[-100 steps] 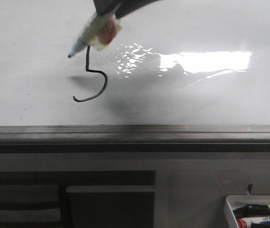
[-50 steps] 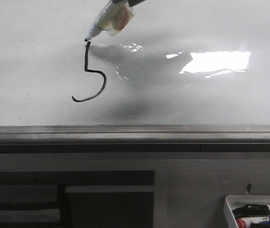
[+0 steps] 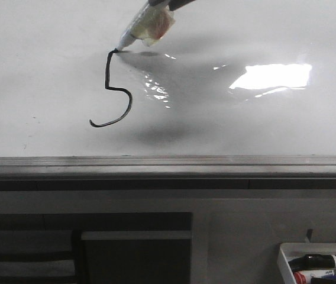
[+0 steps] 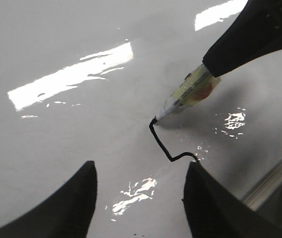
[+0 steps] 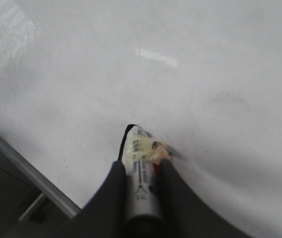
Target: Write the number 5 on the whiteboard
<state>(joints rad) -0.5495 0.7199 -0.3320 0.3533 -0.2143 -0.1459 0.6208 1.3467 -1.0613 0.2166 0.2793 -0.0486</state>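
Observation:
The whiteboard [image 3: 49,35] is glossy white with glare and a grey edge strip. On it is a black stroke of the number 5 [image 3: 116,90]: an upright stem, a bend and a long curved tail, with just the start of a top bar. My right gripper [image 5: 142,166] is shut on a white marker [image 3: 146,26] wrapped in yellowish tape. The marker tip touches the right end of this short bar. The marker [image 4: 188,91] and the stroke [image 4: 163,144] also show in the left wrist view. My left gripper [image 4: 138,196] is open and empty, hovering over the board just beside the stroke.
A small white tray [image 3: 287,260] with several markers sits at the front right, below the board's edge strip [image 3: 168,163]. A bright glare patch [image 3: 271,76] lies on the board's right part.
The marker tip has moved slightly right from the stem's top end. The stroke itself has gained a short piece at its top, towards the right.

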